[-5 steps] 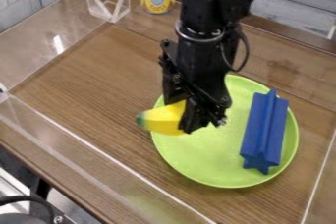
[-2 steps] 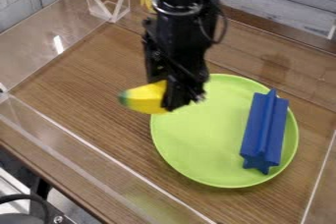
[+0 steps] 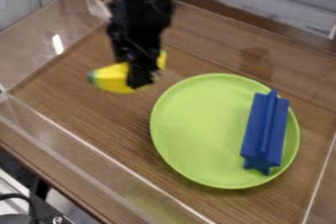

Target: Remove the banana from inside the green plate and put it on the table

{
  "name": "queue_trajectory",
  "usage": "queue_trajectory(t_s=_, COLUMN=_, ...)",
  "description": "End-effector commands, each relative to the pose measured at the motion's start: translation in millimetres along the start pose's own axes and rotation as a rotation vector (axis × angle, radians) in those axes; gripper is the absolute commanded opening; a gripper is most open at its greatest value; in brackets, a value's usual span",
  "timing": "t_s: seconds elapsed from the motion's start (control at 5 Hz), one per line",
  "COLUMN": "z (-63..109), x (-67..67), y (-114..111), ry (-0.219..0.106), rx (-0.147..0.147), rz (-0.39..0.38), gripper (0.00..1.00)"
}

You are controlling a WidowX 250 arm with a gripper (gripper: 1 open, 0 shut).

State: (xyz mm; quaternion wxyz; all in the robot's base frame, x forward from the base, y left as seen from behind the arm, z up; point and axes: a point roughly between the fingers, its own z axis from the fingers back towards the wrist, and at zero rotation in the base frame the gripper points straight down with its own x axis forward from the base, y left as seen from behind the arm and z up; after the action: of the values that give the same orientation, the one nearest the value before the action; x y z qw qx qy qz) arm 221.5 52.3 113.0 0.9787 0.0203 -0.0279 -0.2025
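The yellow banana (image 3: pixel 118 78) hangs just above the brown table (image 3: pixel 73 95), to the left of the green plate (image 3: pixel 210 130) and outside its rim. My black gripper (image 3: pixel 137 71) comes down from above and is shut on the banana's right part. Whether the banana touches the wood I cannot tell. The left half of the plate is bare lime green.
A blue ridged block (image 3: pixel 266 130) lies on the plate's right half. Clear acrylic walls (image 3: pixel 39 120) run along the table's edges. A clear stand (image 3: pixel 94 2) sits at the back left.
The gripper has carried the banana up and to the left, off the plate's left rim and out over the wood. The blue block has stayed put.
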Motion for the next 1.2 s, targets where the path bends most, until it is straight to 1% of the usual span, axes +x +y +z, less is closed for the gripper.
queue_trajectory(t_s=0.0, z=4.2, x=-3.9, y=23, ry=-0.055, rx=0.039, rz=0.005, gripper=0.00)
queue_trajectory(t_s=0.4, z=-18.3, x=-10.4, y=34, ry=-0.066, rx=0.043, rz=0.017, gripper=0.00)
queue_trajectory(t_s=1.0, z=-55.5, x=-8.4, y=53, ry=-0.082, rx=0.056, rz=0.001, gripper=0.00)
